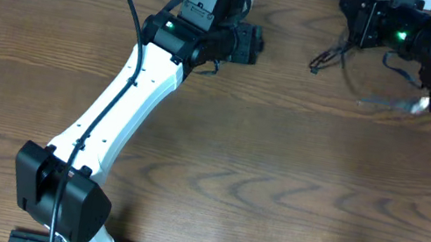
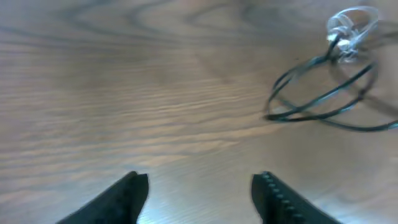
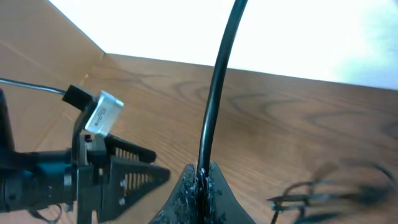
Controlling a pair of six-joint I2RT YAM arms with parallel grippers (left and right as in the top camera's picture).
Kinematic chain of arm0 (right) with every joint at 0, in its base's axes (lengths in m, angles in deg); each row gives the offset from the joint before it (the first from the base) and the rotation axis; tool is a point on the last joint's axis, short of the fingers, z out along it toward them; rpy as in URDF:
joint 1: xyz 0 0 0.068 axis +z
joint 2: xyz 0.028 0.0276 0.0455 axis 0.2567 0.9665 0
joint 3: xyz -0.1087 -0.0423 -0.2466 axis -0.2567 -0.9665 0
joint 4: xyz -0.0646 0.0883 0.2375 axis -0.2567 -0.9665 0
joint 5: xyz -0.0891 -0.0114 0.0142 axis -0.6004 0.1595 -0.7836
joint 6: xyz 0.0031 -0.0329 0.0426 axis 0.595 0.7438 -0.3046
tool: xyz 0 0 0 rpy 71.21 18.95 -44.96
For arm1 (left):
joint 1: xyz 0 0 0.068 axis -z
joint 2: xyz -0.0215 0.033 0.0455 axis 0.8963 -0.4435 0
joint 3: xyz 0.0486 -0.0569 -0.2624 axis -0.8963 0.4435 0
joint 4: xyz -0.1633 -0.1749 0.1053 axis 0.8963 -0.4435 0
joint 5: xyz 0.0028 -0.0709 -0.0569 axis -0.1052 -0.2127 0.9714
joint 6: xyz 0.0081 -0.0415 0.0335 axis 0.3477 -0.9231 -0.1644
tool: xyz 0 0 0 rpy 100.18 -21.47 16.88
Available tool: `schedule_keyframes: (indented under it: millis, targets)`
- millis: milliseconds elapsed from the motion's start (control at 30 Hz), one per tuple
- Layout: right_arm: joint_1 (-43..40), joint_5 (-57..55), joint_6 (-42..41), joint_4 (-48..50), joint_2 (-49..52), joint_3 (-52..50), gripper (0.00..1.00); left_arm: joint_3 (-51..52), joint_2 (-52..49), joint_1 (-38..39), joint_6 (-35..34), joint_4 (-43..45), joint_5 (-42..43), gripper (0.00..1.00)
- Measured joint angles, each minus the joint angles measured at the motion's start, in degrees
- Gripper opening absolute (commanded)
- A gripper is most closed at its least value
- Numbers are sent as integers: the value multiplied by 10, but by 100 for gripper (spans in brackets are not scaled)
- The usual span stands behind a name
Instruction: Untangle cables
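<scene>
From overhead, the left hand is stretched far over the table. The right hand is well apart from it. The black cable comes out of the right hand on the side toward the left hand. The white cable lies near the same hand, on its other side.

In the left wrist view, the left hand is open with nothing between its fingers. Both cables are ahead of it and to its right. The white loop lies well beyond the black loops, though this part is blurred.

In the right wrist view, the right hand is closed on the black cable, which rises straight from its fingertips. More loops lie blurred to its right.

I judge the task not yet done: one cable is gripped, and the two are separate. Laying down the black cable is left.
</scene>
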Motion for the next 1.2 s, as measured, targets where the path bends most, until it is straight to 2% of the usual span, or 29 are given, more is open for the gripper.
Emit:
schedule_keyframes:
  millis: [167, 400, 633, 1000, 1200]
  targets:
    - [1, -9, -30, -9, 13, -1, 1, 0, 0, 0, 14, 40, 78, 73]
    - [1, -13, -49, -8, 26, -3, 1, 0, -3, 0, 28, 46, 165, 74]
    - [-2, -11, -58, -6, 26, -3, 1, 3, -19, 3, 63, 44, 205, 74]
    - [-19, 27, -61, -7, 26, -3, 1, 9, -46, 5, 124, 50, 218, 75]
    - [-19, 33, -61, -13, 26, -3, 1, 9, -76, 18, 189, 51, 284, 75]
